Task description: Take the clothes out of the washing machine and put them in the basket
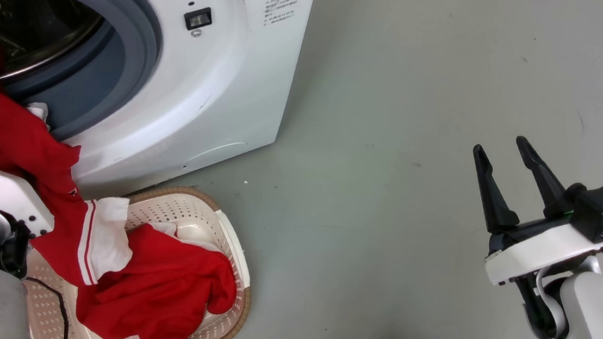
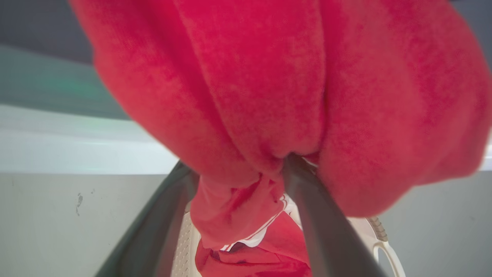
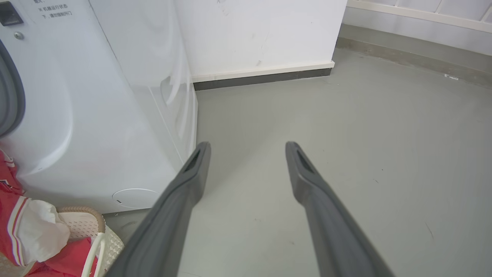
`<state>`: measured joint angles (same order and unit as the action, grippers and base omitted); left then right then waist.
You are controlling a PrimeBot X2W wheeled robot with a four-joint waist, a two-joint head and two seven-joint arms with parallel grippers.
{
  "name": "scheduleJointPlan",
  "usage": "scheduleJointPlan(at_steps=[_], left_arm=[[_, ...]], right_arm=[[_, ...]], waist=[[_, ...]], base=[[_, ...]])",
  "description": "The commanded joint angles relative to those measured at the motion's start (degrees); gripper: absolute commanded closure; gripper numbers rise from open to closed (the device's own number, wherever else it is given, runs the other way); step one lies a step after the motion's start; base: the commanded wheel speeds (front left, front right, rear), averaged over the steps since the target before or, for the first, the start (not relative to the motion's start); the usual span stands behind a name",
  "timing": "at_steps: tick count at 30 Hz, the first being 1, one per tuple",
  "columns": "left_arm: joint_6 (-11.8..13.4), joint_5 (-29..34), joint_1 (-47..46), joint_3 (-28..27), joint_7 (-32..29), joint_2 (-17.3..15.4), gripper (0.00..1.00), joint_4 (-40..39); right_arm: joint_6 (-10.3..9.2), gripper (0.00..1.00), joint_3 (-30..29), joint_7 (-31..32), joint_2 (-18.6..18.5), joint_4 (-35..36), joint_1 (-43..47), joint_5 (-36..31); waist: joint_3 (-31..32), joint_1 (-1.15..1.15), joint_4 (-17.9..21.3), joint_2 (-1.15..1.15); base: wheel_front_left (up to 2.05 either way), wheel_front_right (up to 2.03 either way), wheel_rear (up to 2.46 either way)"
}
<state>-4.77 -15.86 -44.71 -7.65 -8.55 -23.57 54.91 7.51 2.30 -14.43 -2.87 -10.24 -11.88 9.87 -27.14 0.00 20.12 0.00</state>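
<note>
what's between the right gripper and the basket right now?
Bare grey floor between the right gripper and the basket, seen in the head view; its open fingers hold nothing.

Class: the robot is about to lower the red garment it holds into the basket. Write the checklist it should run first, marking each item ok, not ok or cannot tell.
1. Left gripper grips the red garment: ok, fabric is bunched between its fingers.
2. Garment is free of the washing machine: cannot tell, its upper part overlaps the porthole in the head view.
3. Basket is under the garment: ok, the lower end hangs into it.
4. Basket has room: ok, bare perforated wall shows beside the red fabric.
5. Right gripper is out of the way: ok, open over the floor, apart from the basket.
</note>
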Motion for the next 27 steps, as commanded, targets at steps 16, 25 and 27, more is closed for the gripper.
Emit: scheduleJointPlan(at_steps=[16, 25, 27], left_arm=[[0.1, -0.4, 3.6, 1.3, 13.2, 2.3, 1.00, 2.1], [0.2, -1.1, 8.8, 1.5, 21.9, 5.9, 1.00, -0.7], [0.8, -0.9, 10.9, 1.8, 23.4, 7.6, 1.00, -4.4]], right_arm=[[-0.04, 0.00, -1.2, 1.0, 0.0, 0.2, 1.5, -2.1], [-0.04, 0.00, -2.3, 3.0, 0.0, 2.3, 4.3, -3.9], [-0.04, 0.00, -2.9, 4.1, 0.0, 3.5, 5.4, -4.5]], waist=[[6.2, 0.00, -2.7, 0.00], [11.3, 0.00, -5.4, 0.00], [13.1, 0.00, -6.7, 0.00]], base=[[0.00, 0.00, 0.00], [0.00, 0.00, 0.00], [0.00, 0.00, 0.00]])
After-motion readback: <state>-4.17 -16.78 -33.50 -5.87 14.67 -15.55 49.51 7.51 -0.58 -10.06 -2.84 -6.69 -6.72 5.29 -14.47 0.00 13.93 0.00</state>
